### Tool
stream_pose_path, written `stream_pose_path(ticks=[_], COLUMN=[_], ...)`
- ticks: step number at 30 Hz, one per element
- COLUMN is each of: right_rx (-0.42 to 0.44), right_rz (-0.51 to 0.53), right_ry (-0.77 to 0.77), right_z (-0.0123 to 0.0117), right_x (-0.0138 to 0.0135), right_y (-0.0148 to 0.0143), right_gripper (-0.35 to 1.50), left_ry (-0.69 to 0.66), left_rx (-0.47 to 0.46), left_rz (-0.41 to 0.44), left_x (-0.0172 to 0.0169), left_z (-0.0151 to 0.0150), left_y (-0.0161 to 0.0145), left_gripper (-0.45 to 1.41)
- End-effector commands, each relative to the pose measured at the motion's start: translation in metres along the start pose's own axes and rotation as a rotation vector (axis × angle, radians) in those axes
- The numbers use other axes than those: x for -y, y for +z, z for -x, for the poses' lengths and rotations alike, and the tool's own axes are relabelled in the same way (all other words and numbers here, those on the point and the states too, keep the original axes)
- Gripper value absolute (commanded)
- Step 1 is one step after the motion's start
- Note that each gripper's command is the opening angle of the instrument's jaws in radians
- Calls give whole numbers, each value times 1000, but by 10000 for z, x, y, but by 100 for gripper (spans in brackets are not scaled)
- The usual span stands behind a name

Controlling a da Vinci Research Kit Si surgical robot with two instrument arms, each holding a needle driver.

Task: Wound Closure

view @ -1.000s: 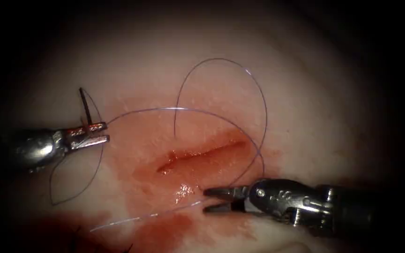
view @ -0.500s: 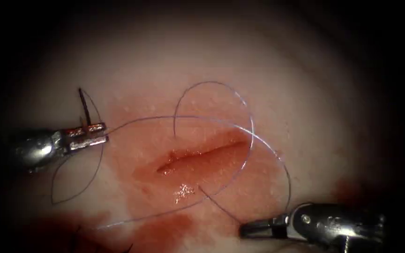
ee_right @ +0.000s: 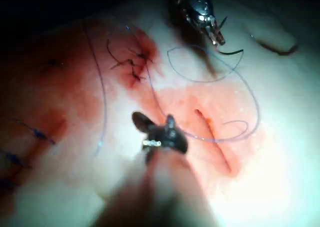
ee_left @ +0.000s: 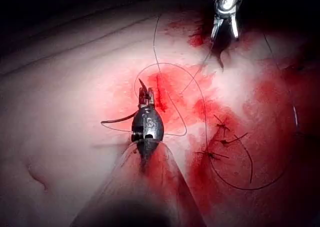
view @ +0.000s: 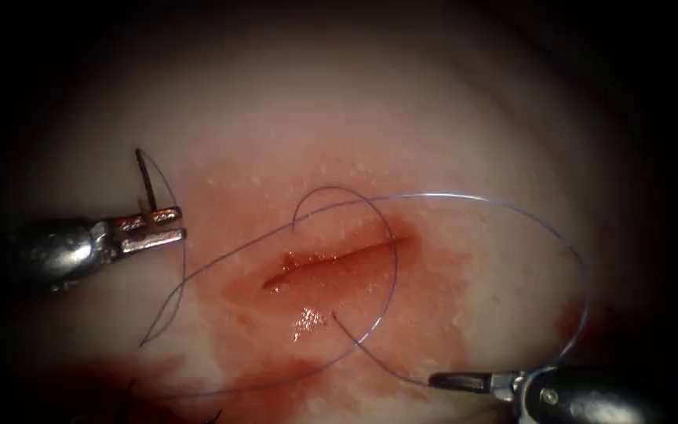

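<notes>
My left tool (view: 168, 224) is left of the cut (view: 339, 259), shut on the dark curved needle (view: 146, 184) near one end. The rest of the needle rises above the jaws, clear of the tissue (view: 464, 141). Thin thread (view: 512, 208) leaves the needle, loops over the cut and sweeps wide to the right, down to my right tool (view: 445, 382), which lies low and to the right of the cut. The thread reaches its tip. The right tool (ee_right: 156, 121) has its jaws spread, as also seen on the right tool (ee_left: 225, 32) from the left arm. The left tool (ee_left: 146, 94) is holding the needle (ee_left: 117, 119).
Red fluid (view: 308, 322) pools around and below the cut. Dark cut ends of thread (view: 131, 389) stick up at the lower left. Older stitches (ee_left: 220, 137) with short dark tails sit in a red patch beside the cut, the same stitches (ee_right: 132, 62) lying near the long thread.
My right tool has moved right and down, drawing thread with it; the loop over the cut has shrunk and a wide arc now runs to the right. Its jaws have spread. The left tool barely moved.
</notes>
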Motion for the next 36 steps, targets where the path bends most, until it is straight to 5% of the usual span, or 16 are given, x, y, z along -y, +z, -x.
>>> stream_pose_path(ticks=[1,9,21,22,23,31,36], right_rx=[1,16,18,17,16,25,21], right_rz=[11,64,57,51,28,-17,-113], right_ry=[0,8,16,15,20,63,73], right_z=[5,41,34,35,35,42,36], right_x=[-9,-43,-49,-50,-49,-44,-18], right_y=[9,61,98,98,96,87,61], right_gripper=[135,116,72,34,-33,-35,-35], left_ry=[0,-5,-5,-5,-5,-4,-8], left_rx=[-1,1,1,1,1,3,6], left_rz=[2,4,4,4,4,5,6], left_x=[-1,-2,-2,-2,-2,-2,-2], left_z=[5,6,6,6,6,7,9], left_y=[6,7,7,7,7,7,7], left_gripper=[-45,-45,-45,-45,-45,-45,-45])
